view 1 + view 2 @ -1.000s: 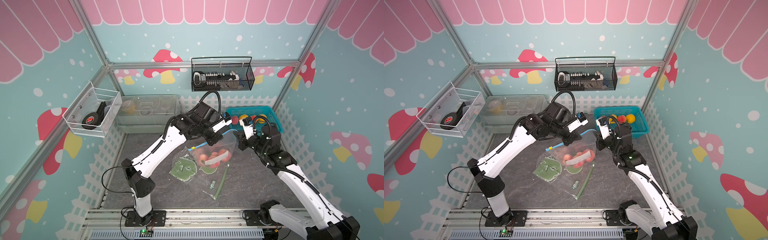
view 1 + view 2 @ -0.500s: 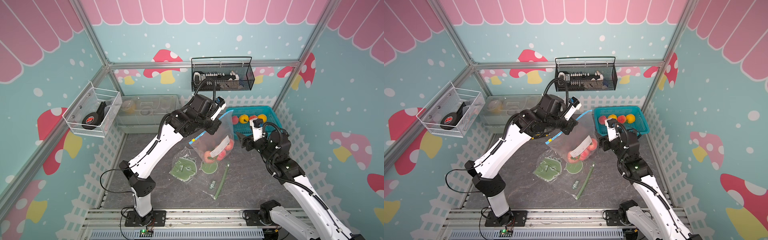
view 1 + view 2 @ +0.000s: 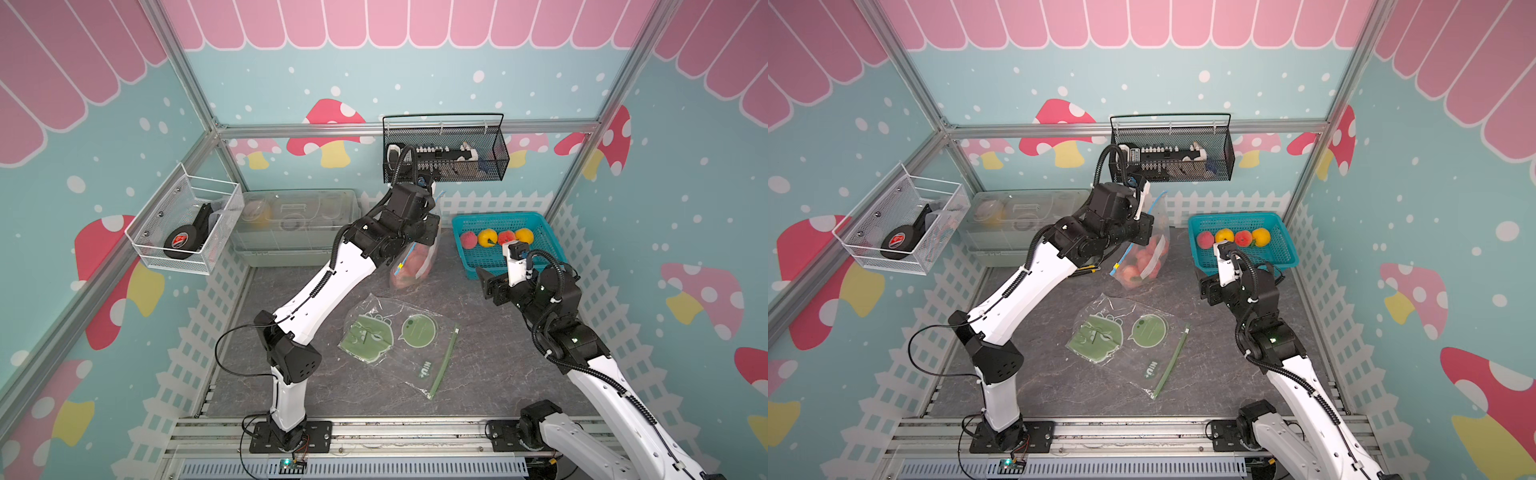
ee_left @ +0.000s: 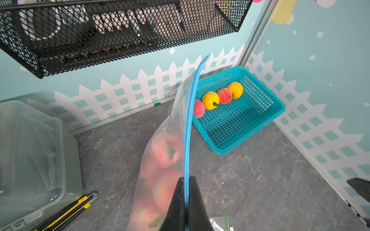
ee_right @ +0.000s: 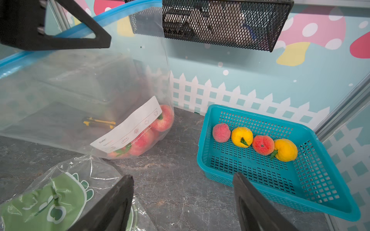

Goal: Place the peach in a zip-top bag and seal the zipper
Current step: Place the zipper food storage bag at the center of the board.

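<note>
While right jaws gape, left jaws clamp bag (image 4: pixel 160 160).

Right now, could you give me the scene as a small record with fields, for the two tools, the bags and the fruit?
left tool: shut on the blue zipper of the zip-top bag
right tool: open, empty, apart from the bag
zip-top bag: hanging upright, peaches inside at the bottom
teal basket: four fruits in a row, two pink-red, two yellow
second bag: flat on the table, green print
</note>
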You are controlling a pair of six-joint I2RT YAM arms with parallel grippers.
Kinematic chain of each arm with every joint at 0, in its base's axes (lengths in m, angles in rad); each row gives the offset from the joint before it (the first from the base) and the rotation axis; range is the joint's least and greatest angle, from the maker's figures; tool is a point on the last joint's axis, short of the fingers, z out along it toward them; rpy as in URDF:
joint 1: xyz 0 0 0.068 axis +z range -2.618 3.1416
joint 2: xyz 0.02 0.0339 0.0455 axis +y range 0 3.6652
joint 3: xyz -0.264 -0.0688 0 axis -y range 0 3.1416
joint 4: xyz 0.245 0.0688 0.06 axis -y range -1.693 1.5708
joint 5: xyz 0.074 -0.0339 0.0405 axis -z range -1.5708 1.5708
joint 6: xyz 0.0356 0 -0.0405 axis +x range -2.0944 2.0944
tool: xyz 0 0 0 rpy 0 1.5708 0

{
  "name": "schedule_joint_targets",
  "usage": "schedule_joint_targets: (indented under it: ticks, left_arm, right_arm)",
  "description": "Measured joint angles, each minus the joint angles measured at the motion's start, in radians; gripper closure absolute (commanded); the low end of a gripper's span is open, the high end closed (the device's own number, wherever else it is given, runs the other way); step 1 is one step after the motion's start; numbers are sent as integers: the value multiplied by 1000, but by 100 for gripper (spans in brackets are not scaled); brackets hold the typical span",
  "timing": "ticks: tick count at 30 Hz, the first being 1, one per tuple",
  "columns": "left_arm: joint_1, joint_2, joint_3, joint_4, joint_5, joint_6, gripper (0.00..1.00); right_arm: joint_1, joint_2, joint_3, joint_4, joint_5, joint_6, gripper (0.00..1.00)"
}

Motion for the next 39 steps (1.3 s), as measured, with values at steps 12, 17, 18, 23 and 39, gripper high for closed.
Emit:
schedule_joint_targets:
  ticks: [12, 17, 18, 23, 39]
  left_arm:
    - [32, 287, 292, 85, 67, -156, 100]
    - [83, 305, 251, 134, 145, -241, 100]
    - [99, 299, 219, 148, 152, -251, 100]
    - [185, 253, 0, 199, 164, -243, 100]
    - [302, 209, -220, 212, -12, 86, 100]
  right_arm:
    - [0, -29, -13, -8, 0, 4, 21]
    - [0, -33, -13, -22, 1, 3, 21]
    - [0, -33, -13, -26, 2, 3, 21]
    - [0, -31, -13, -31, 2, 4, 21]
    - [0, 46, -13, -40, -59, 7, 21]
